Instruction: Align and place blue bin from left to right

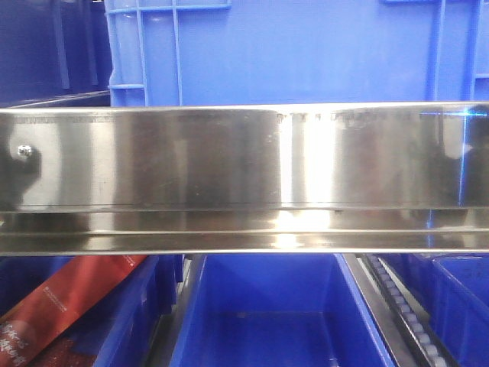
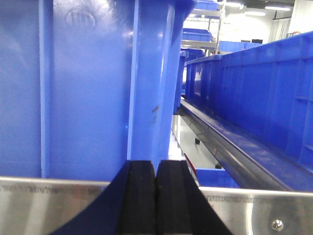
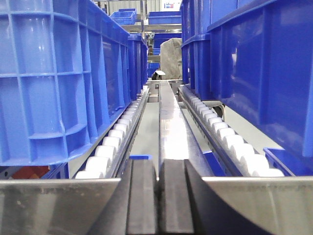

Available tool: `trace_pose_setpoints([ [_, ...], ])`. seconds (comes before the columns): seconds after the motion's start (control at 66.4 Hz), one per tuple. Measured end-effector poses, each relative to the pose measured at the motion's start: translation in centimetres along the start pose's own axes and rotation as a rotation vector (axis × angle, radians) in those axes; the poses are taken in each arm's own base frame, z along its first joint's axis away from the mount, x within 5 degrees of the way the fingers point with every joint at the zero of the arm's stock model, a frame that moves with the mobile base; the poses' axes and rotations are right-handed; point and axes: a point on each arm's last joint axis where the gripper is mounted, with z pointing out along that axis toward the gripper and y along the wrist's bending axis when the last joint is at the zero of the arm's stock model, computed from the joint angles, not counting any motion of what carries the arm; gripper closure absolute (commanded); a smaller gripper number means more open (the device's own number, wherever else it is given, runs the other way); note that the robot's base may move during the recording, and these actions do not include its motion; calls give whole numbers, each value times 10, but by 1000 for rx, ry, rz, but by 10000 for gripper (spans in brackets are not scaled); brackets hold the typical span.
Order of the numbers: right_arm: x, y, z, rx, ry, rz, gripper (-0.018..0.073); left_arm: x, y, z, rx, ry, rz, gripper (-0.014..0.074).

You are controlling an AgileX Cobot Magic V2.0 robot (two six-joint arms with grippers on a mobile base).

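Blue bin [image 1: 306, 53]: bright blue plastic, plain, with paler blue ribs.
Front rail [image 1: 244, 176]: silver brushed steel, streaked with white glare.
Lower bins [image 1: 267, 321]: deeper blue, unpatterned.
Packet [image 1: 69, 306], near left: red with small white lettering.
Rollers [image 3: 115, 142]: white, in a row.
Left end effector [image 2: 155, 196] and right end effector [image 3: 157, 196]: black pads.

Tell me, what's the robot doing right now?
Left gripper shut, empty, at the blue bin. Right gripper shut, empty. Steel rail crosses in front.
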Motion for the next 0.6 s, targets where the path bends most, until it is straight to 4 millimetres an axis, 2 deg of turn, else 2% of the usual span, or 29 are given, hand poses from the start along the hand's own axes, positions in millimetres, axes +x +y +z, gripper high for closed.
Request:
trace_pose_setpoints([
  [0.602,0,0,0,0,0,0,637,2,-1,0,23,16,-4,707],
])
